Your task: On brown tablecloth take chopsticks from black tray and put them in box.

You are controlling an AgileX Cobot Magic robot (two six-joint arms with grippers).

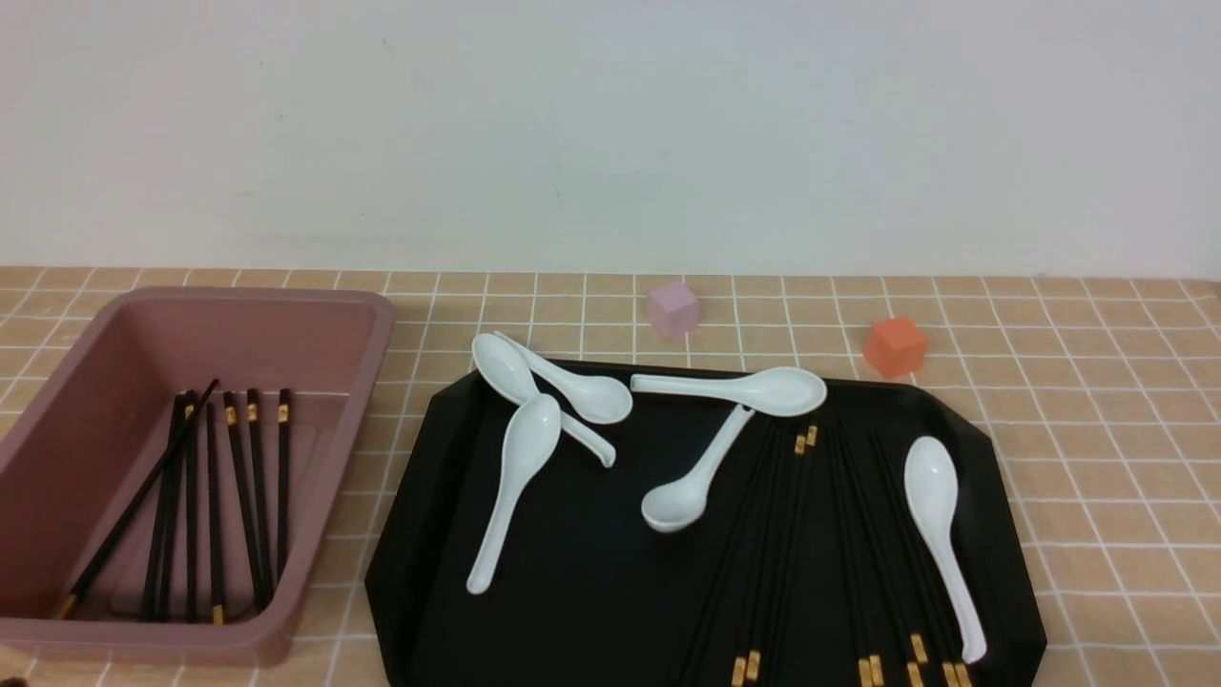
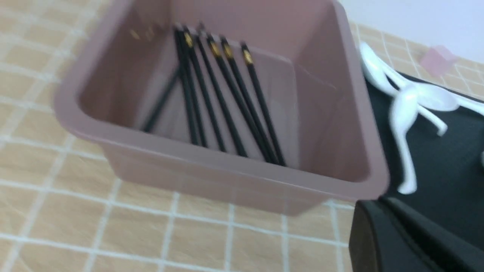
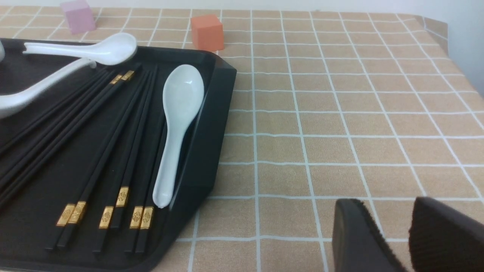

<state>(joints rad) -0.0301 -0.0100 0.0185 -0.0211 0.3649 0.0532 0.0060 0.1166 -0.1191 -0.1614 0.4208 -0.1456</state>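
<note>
The black tray [image 1: 572, 592] lies on the brown tablecloth [image 1: 1097, 429] and holds several black chopsticks [image 1: 806, 441] on its right half; they also show in the right wrist view [image 3: 113, 136]. The pink-brown box [image 1: 372, 334] stands left of the tray with several chopsticks [image 1: 283, 487] in it, also seen in the left wrist view [image 2: 223, 102]. Neither gripper shows in the front view. My left gripper [image 2: 380, 206] hangs near the box's near corner, its jaws together and empty. My right gripper [image 3: 385, 206] is open and empty over bare cloth right of the tray.
Several white soup spoons [image 1: 515, 468] lie on the tray, one [image 3: 177, 124] beside the chopsticks at its right edge. A small pink cube [image 1: 673, 307] and an orange cube [image 1: 895, 345] sit on the cloth behind the tray. A white wall rises behind the table.
</note>
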